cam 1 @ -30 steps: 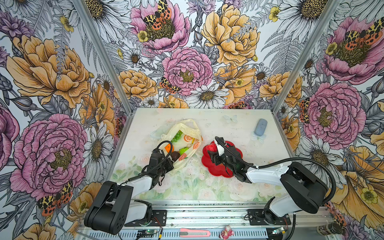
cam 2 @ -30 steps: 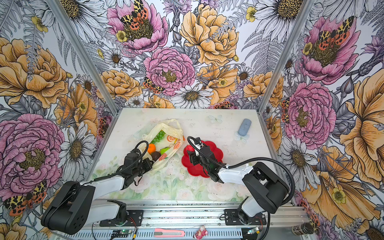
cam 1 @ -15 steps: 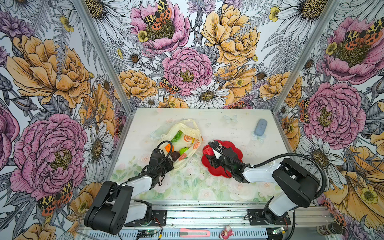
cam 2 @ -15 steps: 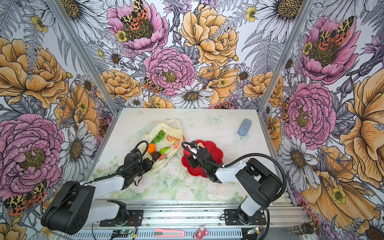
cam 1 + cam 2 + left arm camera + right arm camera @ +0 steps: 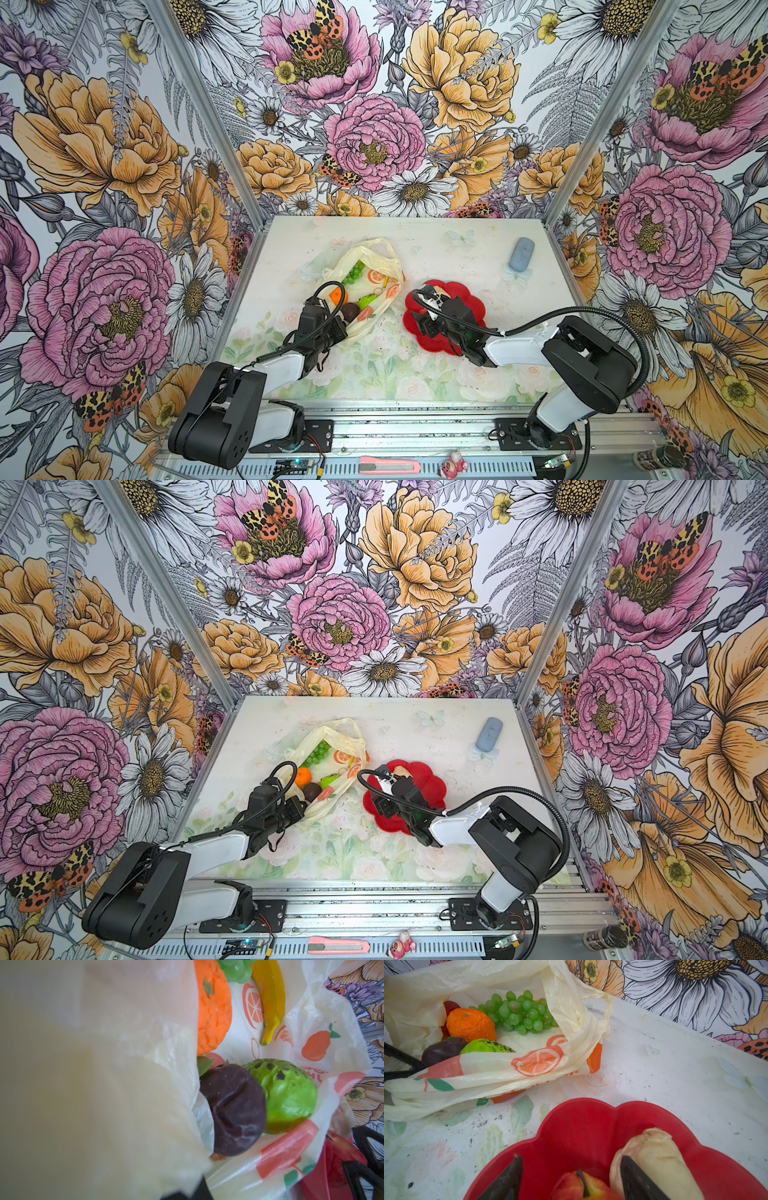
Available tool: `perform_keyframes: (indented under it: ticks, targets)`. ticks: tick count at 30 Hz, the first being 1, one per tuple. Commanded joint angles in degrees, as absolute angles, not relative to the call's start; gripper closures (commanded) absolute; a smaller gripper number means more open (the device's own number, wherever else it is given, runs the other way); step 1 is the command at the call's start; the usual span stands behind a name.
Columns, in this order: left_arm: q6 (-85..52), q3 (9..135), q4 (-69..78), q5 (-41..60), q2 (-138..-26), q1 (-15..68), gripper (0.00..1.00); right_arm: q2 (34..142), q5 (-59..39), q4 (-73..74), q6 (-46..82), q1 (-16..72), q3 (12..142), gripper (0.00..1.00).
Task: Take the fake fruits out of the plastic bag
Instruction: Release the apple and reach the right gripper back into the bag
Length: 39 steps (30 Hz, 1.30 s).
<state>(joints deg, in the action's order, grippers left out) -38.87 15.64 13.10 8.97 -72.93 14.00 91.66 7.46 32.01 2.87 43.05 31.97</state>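
The plastic bag point(image 5: 376, 253) lies open at mid-table. In it I see green grapes point(image 5: 519, 1009), an orange point(image 5: 470, 1024), a dark purple fruit point(image 5: 442, 1049), a green round fruit point(image 5: 483, 1046) and a yellow banana point(image 5: 270, 997). My left gripper point(image 5: 337, 329) is shut on the bag's near edge; in the left wrist view the film covers about the left half. My right gripper point(image 5: 571, 1178) stands open over the red plate point(image 5: 581, 1126). A red apple point(image 5: 583, 1187) lies between its fingers, untouched, and a cream piece point(image 5: 654, 1155) lies beside it.
A blue-grey oblong block point(image 5: 521, 253) lies at the back right of the table. A pale printed butterfly on the table top shows to the left of the bag. On the front rail sit a pink box cutter point(image 5: 388, 467) and a small pink figure point(image 5: 453, 471).
My right gripper has come down over the red plate and its jaws have spread wider round the apple. The left arm and the bag have not moved.
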Motion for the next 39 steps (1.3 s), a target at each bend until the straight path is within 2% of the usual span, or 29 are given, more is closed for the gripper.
perform_keyframes:
  ticks: [1,12,27,32,39]
  targets:
    - [-37.89,16.49,13.71,9.43,-73.04,13.43,1.0,92.46,9.33,32.34,1.93,43.49,32.42,0.26]
    - [-37.88,16.58,13.92,9.75,-73.52,13.33,1.0,87.14,9.66,28.16,3.84,43.74,33.02,0.28]
    - [-37.18,17.99,14.68,12.75,-76.57,13.53,1.0,75.87,6.54,17.33,14.55,44.69,35.14,0.28]
    - [-37.91,17.04,14.4,10.95,-74.88,15.27,1.0,78.46,3.67,16.4,21.94,48.45,40.31,0.3]
    - [-41.13,16.12,12.8,10.33,-73.81,17.6,1.0,89.92,-1.1,13.23,27.37,53.67,53.45,0.31]
